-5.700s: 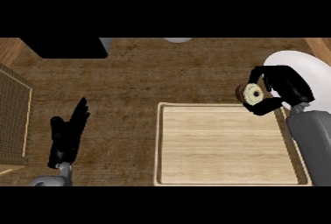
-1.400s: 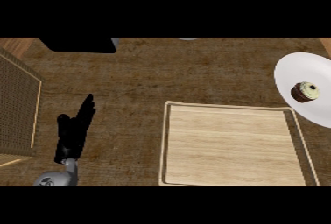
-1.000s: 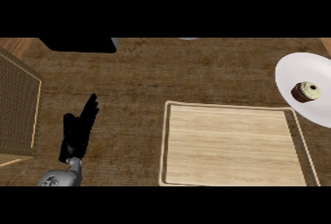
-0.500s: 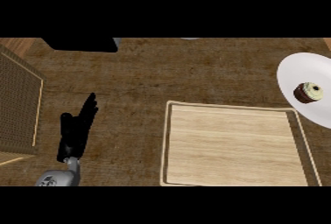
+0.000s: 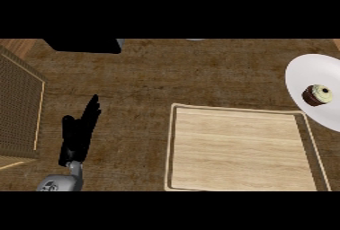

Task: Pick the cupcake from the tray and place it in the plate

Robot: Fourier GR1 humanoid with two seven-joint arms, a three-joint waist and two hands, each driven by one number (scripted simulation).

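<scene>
Now cupcake on plate, wooden tray beside, brown counter.

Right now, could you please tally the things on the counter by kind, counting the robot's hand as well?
White round plate: 1
Chocolate cupcake with pale frosting, lying on the plate: 1
Light wooden rectangular tray: 1
Woven wicker box at the left edge: 1
Black left hand, open, resting at lower left: 1
Black object at the upper left: 1
Pale round thing at the top edge: 1
Total: 7

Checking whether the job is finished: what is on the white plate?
A chocolate cupcake with pale frosting sits on the round white plate; the plate's right part is out of view.
</scene>
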